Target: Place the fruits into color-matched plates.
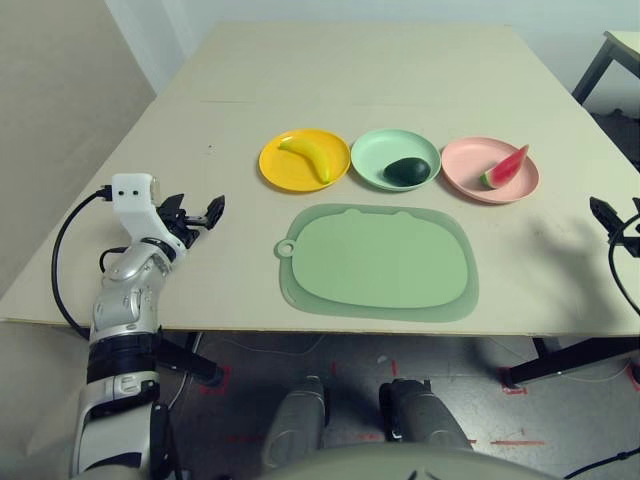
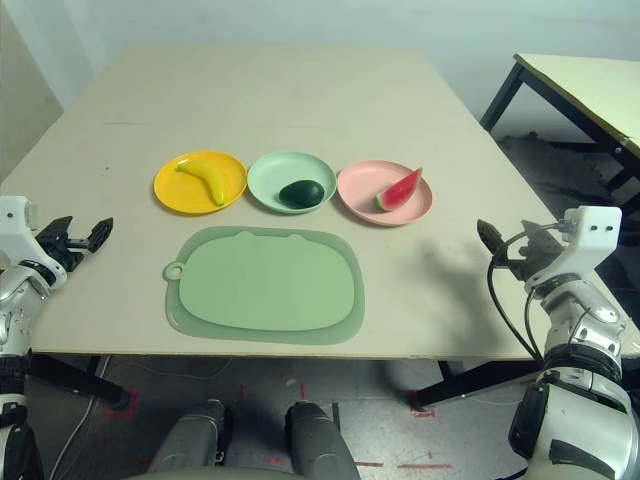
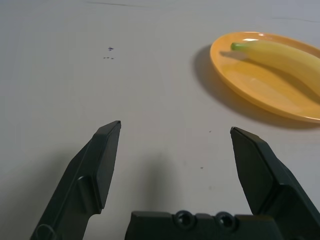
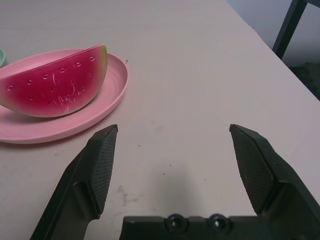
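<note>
We are at a pale beige table (image 1: 420,80) set against light walls, with a second table's edge and dark legs (image 2: 560,80) off to the far right. At the left edge our left gripper (image 1: 192,217) hovers low over bare tabletop, its 2 black fingers spread wide and holding nothing. Past it, 3 plates sit in a row across the middle. The yellow plate (image 1: 285,170) on the left carries the banana (image 1: 308,157). The green plate (image 1: 378,165) in the centre holds the avocado (image 1: 407,171). The pink plate (image 1: 465,172) on the right holds the watermelon wedge (image 1: 505,168), red face up. Nearer to us, just in front of the plates, lies a larger green mat (image 1: 380,262). At the right edge our right gripper (image 2: 497,243) also stands wide apart and empty, well right of the pink plate.
</note>
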You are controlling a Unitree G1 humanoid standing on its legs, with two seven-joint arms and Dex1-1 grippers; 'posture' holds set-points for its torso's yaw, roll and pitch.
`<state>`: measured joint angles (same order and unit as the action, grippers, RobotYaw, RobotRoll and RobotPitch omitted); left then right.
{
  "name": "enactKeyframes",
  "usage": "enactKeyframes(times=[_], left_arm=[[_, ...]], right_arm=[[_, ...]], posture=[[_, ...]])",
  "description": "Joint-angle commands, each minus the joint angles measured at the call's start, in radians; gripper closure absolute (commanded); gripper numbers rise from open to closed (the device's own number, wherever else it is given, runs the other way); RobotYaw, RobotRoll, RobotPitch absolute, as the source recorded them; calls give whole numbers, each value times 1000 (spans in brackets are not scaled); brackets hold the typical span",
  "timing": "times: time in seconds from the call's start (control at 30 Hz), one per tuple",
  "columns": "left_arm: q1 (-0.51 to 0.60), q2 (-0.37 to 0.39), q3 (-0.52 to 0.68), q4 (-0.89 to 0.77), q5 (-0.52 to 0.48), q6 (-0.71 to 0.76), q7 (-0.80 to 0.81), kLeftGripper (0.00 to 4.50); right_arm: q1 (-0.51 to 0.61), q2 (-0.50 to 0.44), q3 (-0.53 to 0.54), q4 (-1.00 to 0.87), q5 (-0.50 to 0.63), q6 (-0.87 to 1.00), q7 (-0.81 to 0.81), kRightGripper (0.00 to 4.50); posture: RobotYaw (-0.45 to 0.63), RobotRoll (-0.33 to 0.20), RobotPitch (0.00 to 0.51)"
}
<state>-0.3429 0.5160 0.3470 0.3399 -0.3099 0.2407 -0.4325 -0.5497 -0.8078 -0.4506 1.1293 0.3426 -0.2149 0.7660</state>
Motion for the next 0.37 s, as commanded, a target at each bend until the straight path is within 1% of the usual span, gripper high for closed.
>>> enactKeyframes(times=[0.03, 0.2, 0.37], left_arm=[[5, 6, -21, -8, 17, 6, -3, 35], [30, -1, -64, -56, 32, 18, -9, 35], [29, -5, -60, -78, 26, 28, 5, 35]], right_arm=[[-16, 16, 15, 41, -26, -4, -23, 0], [-23, 45, 23, 54, -38, -12, -38, 0], [-22, 56, 20, 56, -46, -14, -53, 0]], posture=[[14, 0, 150], [38, 0, 149], [42, 0, 145]])
